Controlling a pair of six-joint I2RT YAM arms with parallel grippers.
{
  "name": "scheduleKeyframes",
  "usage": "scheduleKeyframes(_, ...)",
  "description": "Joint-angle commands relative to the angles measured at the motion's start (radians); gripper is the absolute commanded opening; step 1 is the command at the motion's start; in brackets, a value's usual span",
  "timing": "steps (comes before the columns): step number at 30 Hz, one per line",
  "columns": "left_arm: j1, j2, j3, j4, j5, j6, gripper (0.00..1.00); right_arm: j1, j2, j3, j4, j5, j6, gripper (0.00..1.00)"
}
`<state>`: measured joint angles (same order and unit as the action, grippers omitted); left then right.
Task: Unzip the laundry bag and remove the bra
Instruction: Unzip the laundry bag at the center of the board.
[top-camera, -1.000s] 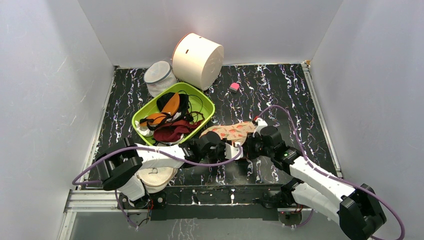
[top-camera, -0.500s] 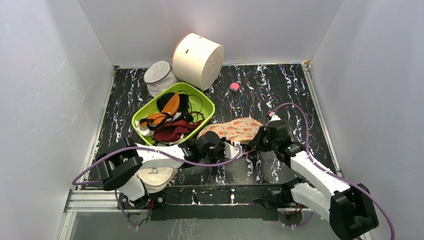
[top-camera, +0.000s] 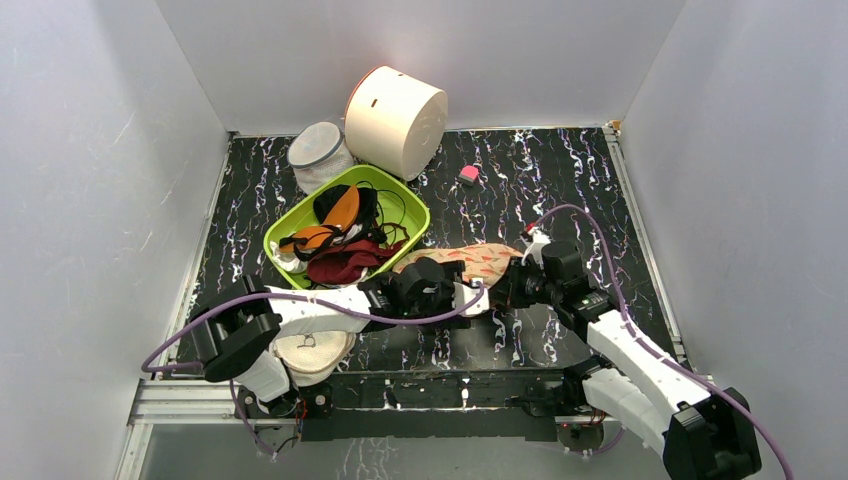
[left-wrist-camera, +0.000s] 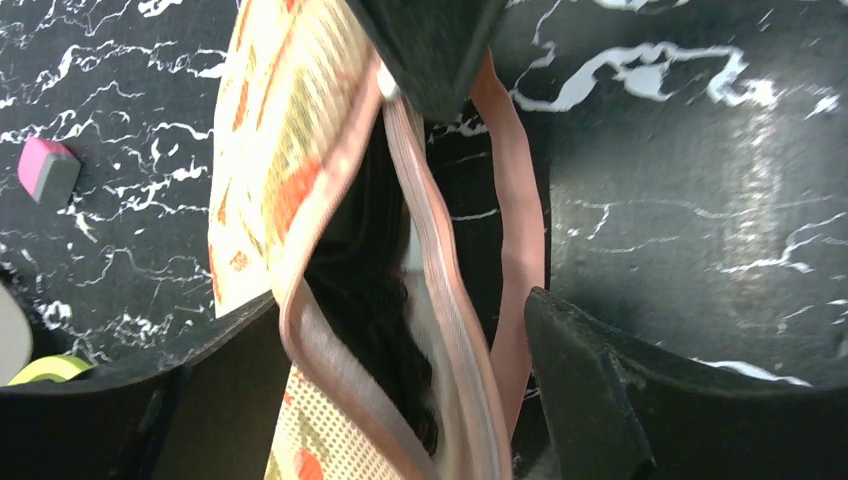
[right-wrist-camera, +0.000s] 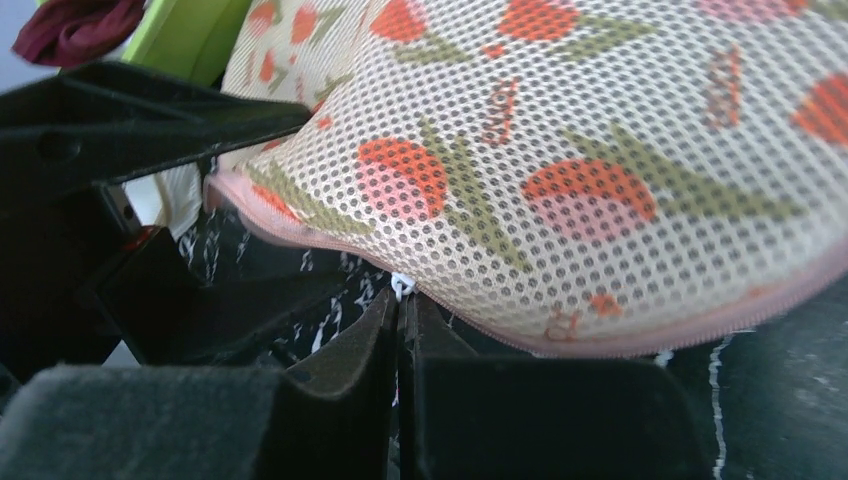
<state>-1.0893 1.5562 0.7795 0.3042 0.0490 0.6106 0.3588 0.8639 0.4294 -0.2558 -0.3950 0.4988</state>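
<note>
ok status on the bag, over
Left fingers open, straddling the laundry bag. Right fingers shut on the zipper pull. Bag part unzipped, bra showing inside. Nothing else across the opening.

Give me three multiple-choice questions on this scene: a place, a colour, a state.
1. Where does the pink block lie? A in the bin; B inside the laundry bag; C on the bare table.
2. What colour is the bin? A lime green; B blue; C white.
3. How is the bag's zipper? A fully shut; B partly open; C torn off.
C: it sits alone on the table. A: its rim is lime green. B: the left wrist view shows it parted, black fabric inside.
</note>
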Motion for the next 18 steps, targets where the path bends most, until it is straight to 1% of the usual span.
scheduleKeyframes(1, -0.02, -0.057, 0.036, 0.0, 0.092, -0.072, 0.82, 0.048, -0.006, -0.004, 0.057, -0.118, 0.008, 0.0)
scheduleKeyframes(6, -0.043, -0.058, 0.008, 0.048, 0.078, -0.061, 0.84, 0.104, -0.007, -0.019, 0.075, -0.12, 0.045, 0.0)
scheduleKeyframes(9, -0.061, -0.048, -0.006, 0.088, 0.067, -0.053, 0.79, 0.134, -0.006, -0.017, 0.077, -0.113, 0.062, 0.0)
scheduleKeyframes(11, -0.069, -0.043, -0.008, 0.097, 0.047, -0.049, 0.72, 0.145, -0.01, -0.017, 0.072, -0.109, 0.068, 0.0)
scheduleKeyframes(13, -0.076, -0.039, -0.013, 0.106, 0.016, -0.036, 0.63, 0.149, -0.019, -0.017, 0.062, -0.104, 0.073, 0.0)
scheduleKeyframes(15, -0.081, -0.038, -0.023, 0.127, -0.03, -0.022, 0.5, 0.149, -0.031, -0.015, 0.048, -0.089, 0.078, 0.0)
scheduleKeyframes(18, -0.081, -0.038, -0.034, 0.149, -0.09, 0.002, 0.38, 0.148, -0.049, -0.018, 0.025, -0.04, 0.095, 0.0)
